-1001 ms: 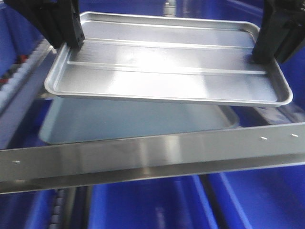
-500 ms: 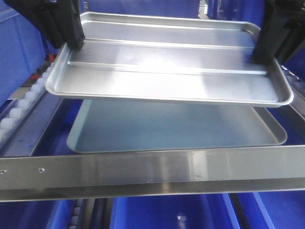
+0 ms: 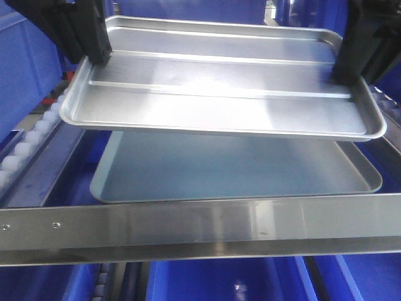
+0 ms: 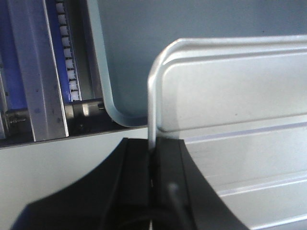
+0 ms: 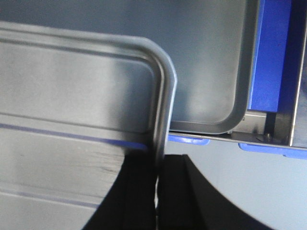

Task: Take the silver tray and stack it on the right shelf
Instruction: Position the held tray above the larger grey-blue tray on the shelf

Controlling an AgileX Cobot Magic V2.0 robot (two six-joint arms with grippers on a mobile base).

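Right shelf (image 3: 188, 229) spans the view, front crossbar low, white rollers (image 3: 25, 147) on its left rail, w/ a dull grey tray (image 3: 232, 172) lying inside. Silver tray (image 3: 219, 106) hangs roughly level above the grey one. Left gripper (image 4: 153, 155) & right gripper (image 5: 159, 167) come down from above, each pinched tight on a short-side rim, opp. ends.

One silver tray (image 3: 219, 94), one grey tray (image 3: 238, 169), one left end effector (image 3: 95, 58), one right end effector (image 3: 343, 72), one shelf (image 3: 200, 226)
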